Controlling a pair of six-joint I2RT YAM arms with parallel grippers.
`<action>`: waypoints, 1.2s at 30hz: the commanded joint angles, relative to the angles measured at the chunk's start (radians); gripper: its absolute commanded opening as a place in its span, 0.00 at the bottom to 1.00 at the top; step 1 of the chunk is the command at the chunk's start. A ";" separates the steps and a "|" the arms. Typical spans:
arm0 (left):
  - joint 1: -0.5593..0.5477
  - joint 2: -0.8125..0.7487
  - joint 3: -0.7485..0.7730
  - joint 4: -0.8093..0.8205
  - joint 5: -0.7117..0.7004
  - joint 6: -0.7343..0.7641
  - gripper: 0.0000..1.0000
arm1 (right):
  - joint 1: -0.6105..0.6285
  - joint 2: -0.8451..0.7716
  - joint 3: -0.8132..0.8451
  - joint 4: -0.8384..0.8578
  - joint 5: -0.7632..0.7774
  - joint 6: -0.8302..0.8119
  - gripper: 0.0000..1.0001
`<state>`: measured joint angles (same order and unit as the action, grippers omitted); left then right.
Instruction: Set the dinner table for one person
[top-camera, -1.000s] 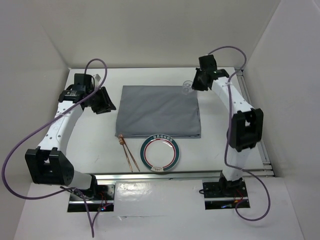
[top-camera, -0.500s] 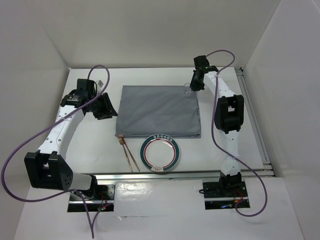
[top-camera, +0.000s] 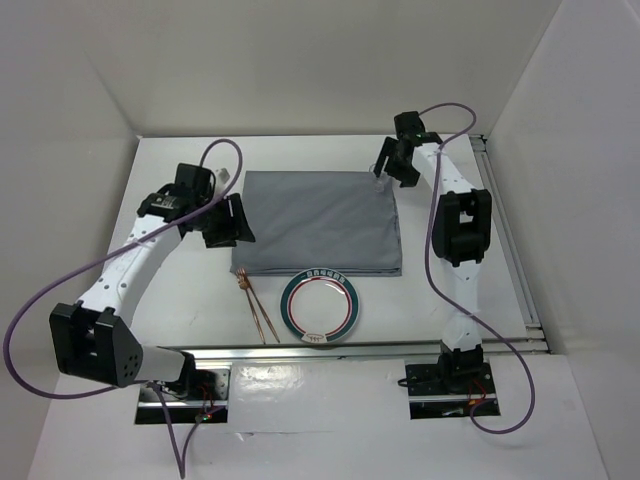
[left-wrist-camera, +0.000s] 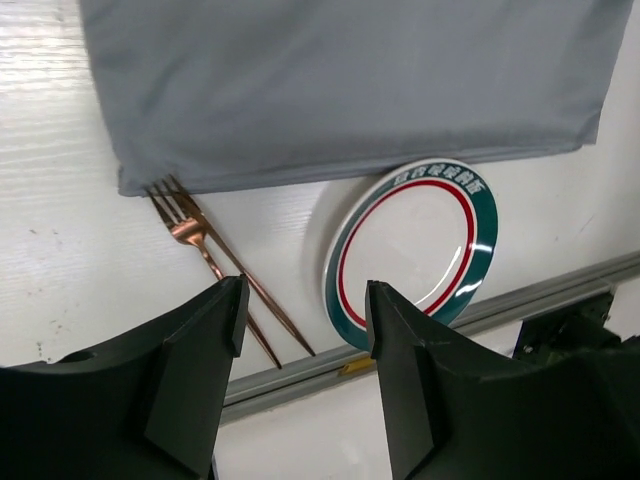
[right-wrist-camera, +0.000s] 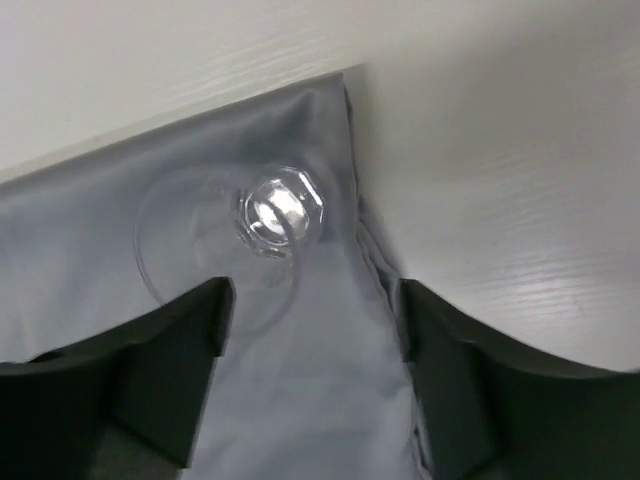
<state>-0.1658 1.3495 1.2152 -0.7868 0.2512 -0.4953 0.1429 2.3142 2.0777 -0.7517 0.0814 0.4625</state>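
While my left gripper (top-camera: 228, 222) hangs wide and empty at the mat's (top-camera: 318, 222) left edge, I see a fork (top-camera: 258, 310) and a plate (top-camera: 319, 307) on the white table (top-camera: 180, 290) beneath both arms. My right gripper (top-camera: 392, 168) gapes above a glass (right-wrist-camera: 275, 215) on the mat's far right corner.

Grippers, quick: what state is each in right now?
Left gripper: open, holding nothing.
Right gripper: open, empty; the clear glass stands free on the grey mat.
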 joint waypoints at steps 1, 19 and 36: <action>-0.058 -0.038 0.012 -0.003 -0.013 0.026 0.67 | -0.006 -0.031 0.056 0.025 -0.035 -0.001 0.89; -0.350 -0.006 -0.394 0.320 0.022 -0.166 0.82 | -0.017 -0.791 -0.520 0.121 -0.077 -0.028 1.00; -0.350 0.206 -0.485 0.598 0.198 -0.164 0.37 | -0.026 -1.150 -0.821 0.005 -0.057 -0.027 1.00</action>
<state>-0.5133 1.5440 0.7383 -0.2493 0.3988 -0.6594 0.1234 1.1927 1.2621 -0.7288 0.0067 0.4473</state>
